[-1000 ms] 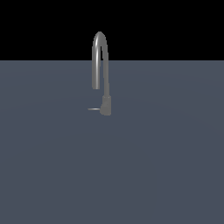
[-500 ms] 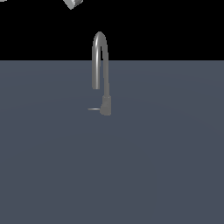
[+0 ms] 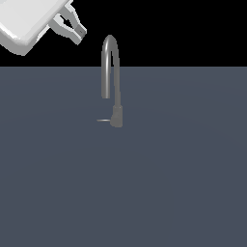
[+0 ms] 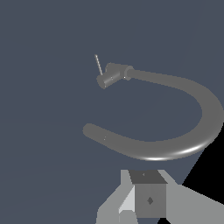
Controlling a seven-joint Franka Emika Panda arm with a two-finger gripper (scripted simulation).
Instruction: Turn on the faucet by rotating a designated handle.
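The tool (image 3: 77, 30) hangs in the exterior view's upper left corner, up in the air, touching nothing; whether its fingers are spread or pressed together I cannot tell. The faucet (image 3: 112, 72) stands on the grey worktop (image 3: 183, 183), below the tool and toward the exterior view's right, well apart from it. The handle (image 3: 102, 120) pokes sideways from its base toward the exterior view's left.
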